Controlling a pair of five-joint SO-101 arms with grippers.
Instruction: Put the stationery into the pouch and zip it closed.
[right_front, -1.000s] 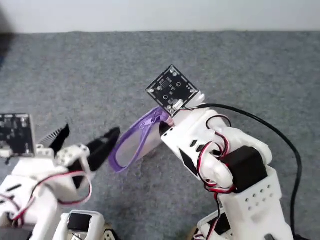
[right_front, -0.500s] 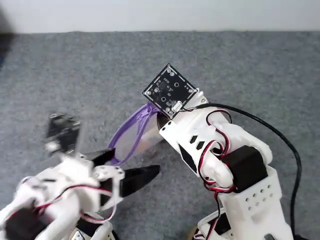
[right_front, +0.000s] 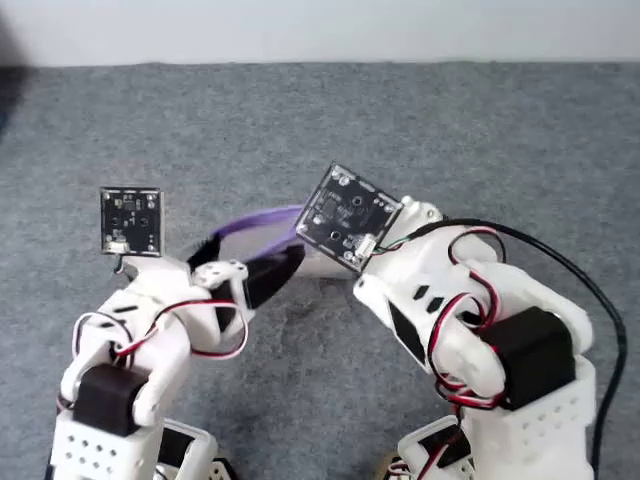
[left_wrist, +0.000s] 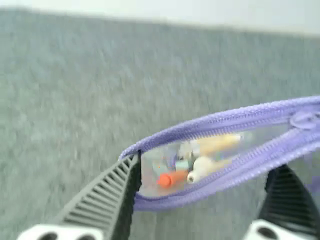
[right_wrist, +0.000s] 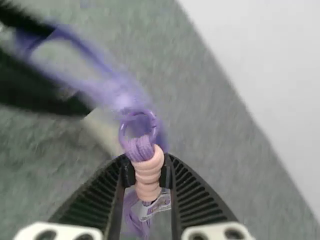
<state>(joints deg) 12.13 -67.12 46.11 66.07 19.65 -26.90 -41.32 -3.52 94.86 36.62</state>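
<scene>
Zipping: right fingers clamp the zipper pull; left fingers, apart astride the pouch, must pinch to brace it.

a robotics lab or hobby workbench, by the look of it. in the high view the white, printed-looking left arm stands at 7 o'clock and the right arm at 5 o'clock. both carry bare red, black and white wires and an uncased camera board on the wrist. a black cable runs off at 4 o'clock. the right gripper has ribbed black plastic fingers. underneath lies a plain grey felt-like mat, and a blank pale wall stands at 12 o'clock.
</scene>
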